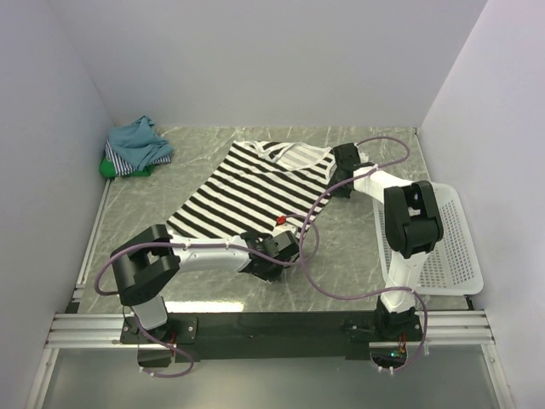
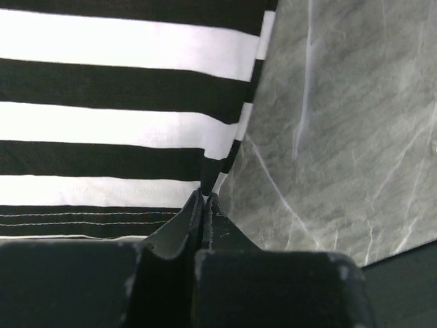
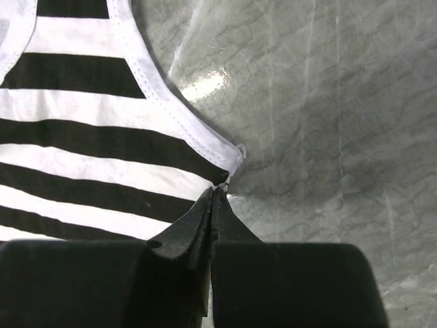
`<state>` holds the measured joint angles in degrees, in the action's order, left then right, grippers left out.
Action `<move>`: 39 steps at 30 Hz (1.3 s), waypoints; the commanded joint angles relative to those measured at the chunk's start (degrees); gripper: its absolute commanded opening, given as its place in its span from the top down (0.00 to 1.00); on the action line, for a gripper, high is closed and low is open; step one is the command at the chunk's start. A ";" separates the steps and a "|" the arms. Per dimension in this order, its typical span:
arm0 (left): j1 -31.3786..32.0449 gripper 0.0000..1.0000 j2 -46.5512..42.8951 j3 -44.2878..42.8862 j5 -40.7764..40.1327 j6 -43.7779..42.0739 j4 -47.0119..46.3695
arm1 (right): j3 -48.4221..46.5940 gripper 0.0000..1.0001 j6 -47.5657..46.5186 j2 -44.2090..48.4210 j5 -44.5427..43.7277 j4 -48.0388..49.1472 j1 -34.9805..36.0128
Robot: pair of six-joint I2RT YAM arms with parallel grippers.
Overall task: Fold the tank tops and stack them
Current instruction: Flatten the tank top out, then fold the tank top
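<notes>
A black-and-white striped tank top [image 1: 243,192] lies spread flat on the marble table, neck toward the back. My left gripper [image 1: 285,243] sits at its near right hem corner; in the left wrist view the jaws [image 2: 207,196] are pressed together on the cloth's [image 2: 102,89] edge. My right gripper [image 1: 341,166] is at the top's right side below the armhole. In the right wrist view it [image 3: 217,193] is shut on the side-seam corner of the striped cloth [image 3: 82,137]. More tank tops, teal-blue [image 1: 140,136], thin striped [image 1: 128,162] and green [image 1: 109,168], lie heaped at the back left.
A white lattice basket [image 1: 443,247] stands at the right edge of the table, beside the right arm. Grey walls close in the table on the left, back and right. Purple cables loop from both arms over the table's front.
</notes>
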<state>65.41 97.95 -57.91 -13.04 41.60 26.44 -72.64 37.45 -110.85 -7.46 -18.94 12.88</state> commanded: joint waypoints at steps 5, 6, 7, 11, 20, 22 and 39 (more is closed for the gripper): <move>0.77 0.99 -7.68 2.54 8.11 -1.87 -0.68 | 1.88 1.00 -0.71 6.16 -2.81 -0.04 -0.76; 0.77 0.99 -9.60 2.80 9.25 -2.23 -0.95 | 2.41 1.00 -0.80 8.26 -3.25 -0.13 -0.76; 0.77 0.99 -10.40 3.32 11.52 -2.40 -1.21 | 3.46 1.00 -1.15 9.24 -3.87 -0.74 -0.76; 0.86 0.99 -13.57 5.00 17.76 -3.20 -3.14 | 6.10 1.00 -1.94 14.16 -5.80 -1.97 -0.67; -2.11 0.99 -18.85 9.13 19.80 -0.13 -4.11 | 1.29 1.00 -3.96 14.00 -7.48 -5.22 2.22; -3.96 0.99 -20.16 11.14 21.12 0.67 -5.08 | -3.26 1.00 -4.84 11.10 -8.26 -6.54 3.54; -24.97 0.99 -25.18 22.66 28.07 2.34 -5.69 | -38.09 1.00 -8.01 -15.17 -10.03 -15.34 13.83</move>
<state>41.69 72.75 -37.30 11.38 43.03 20.08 -106.34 30.37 -124.44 -15.57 -34.04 26.44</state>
